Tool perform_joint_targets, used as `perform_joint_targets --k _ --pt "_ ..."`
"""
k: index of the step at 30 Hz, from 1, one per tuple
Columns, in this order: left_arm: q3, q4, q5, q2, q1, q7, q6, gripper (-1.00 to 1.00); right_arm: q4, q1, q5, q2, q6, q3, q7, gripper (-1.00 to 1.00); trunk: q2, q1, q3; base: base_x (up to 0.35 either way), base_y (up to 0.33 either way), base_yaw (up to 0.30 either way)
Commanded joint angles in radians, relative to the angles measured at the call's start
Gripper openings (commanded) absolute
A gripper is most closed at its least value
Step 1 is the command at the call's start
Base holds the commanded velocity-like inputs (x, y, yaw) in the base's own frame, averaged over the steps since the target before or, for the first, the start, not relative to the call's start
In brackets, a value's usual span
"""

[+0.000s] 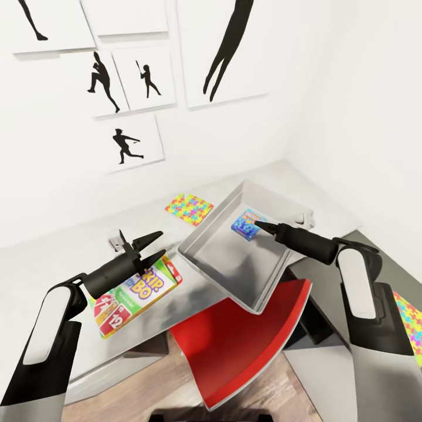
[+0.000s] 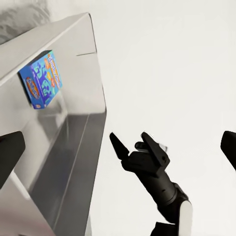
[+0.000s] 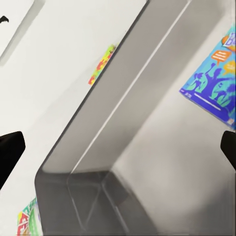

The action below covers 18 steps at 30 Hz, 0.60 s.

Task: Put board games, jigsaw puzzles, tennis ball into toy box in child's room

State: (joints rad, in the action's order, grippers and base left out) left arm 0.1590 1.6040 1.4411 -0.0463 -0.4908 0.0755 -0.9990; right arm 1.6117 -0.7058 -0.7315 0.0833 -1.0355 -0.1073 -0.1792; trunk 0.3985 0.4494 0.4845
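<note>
currently, status by item:
left gripper (image 1: 147,247): released, both dark fingers spread with nothing between them; it hovers at lower left of the head view, directly above the upper end of the green-yellow-red skip-bo game box (image 1: 136,296).
skip-bo box, location: flat on the pale grey mottled table top (image 1: 53,264), lower left of the frame, just left of the tray.
skip-bo box, long axis: runs from lower left to upper right, the upper-right end pointing toward the tray's near-left wall.
nearer arm: judged to be the left; the box lies just below and slightly lower-left of its fingertips.
right gripper (image 1: 262,225): over the tray interior at frame centre-right; finger state cannot be told.
shallow pale grey rectangular tray-like toy box (image 1: 206,253): frame centre, set diagonally, one corner overhanging the table edge above the red-seated chair (image 1: 246,346).
small blue multicolour game box (image 1: 246,223): already inside the tray, near its upper-right wall.
multicolour jigsaw sheet (image 1: 189,208): flat on the table, upper left of the tray, apart from it.
second jigsaw sheet (image 1: 410,322): right edge of frame, partly hidden by the right arm.
</note>
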Motion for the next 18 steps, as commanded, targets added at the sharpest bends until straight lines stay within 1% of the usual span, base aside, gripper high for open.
perform_joint_targets --k 1,4,6,9,11,12,14,18 --pt "0.001 0.0 -0.008 0.0 -0.001 0.008 -0.004 1.0 0.0 -0.001 0.009 0.0 -0.005 -0.002 -0.01 1.0 0.002 0.001 0.0 0.0 0.0 0.0" --pt "0.002 0.001 -0.008 -0.006 -0.001 0.01 -0.004 1.0 0.0 0.008 0.009 0.007 -0.012 -0.013 -0.011 1.0 0.002 0.001 -0.005 0.0 0.0 0.0" --pt "0.002 0.001 -0.008 -0.012 0.0 0.014 -0.004 1.0 0.0 0.014 0.009 0.016 -0.012 -0.02 -0.012 1.0 0.002 0.001 -0.008 0.0 0.0 0.0" --pt "0.002 0.001 -0.008 -0.014 0.0 0.015 -0.004 1.0 0.0 0.016 0.009 0.022 -0.012 -0.023 -0.012 1.0 0.002 0.001 -0.013 0.0 0.0 0.0" --pt "0.002 0.002 -0.007 -0.017 0.0 0.017 -0.004 1.0 0.0 0.019 0.009 0.034 -0.012 -0.027 -0.012 1.0 0.002 0.001 -0.016 0.0 0.0 0.0" --pt "0.002 0.002 -0.007 -0.017 0.0 0.017 -0.004 1.0 0.0 0.019 0.009 0.034 -0.012 -0.027 -0.012 1.0 0.002 0.001 -0.018 0.0 0.0 0.0" --pt "0.001 0.002 -0.007 -0.019 0.0 0.018 -0.004 1.0 0.001 0.021 0.009 0.044 -0.012 -0.03 -0.012 1.0 0.002 0.001 -0.021 0.0 0.0 0.0" --pt "0.0 0.002 -0.007 -0.019 0.0 0.018 -0.004 1.0 0.001 0.022 0.009 0.051 -0.012 -0.032 -0.012 1.0 0.002 0.001 -0.028 0.0 0.0 0.0"
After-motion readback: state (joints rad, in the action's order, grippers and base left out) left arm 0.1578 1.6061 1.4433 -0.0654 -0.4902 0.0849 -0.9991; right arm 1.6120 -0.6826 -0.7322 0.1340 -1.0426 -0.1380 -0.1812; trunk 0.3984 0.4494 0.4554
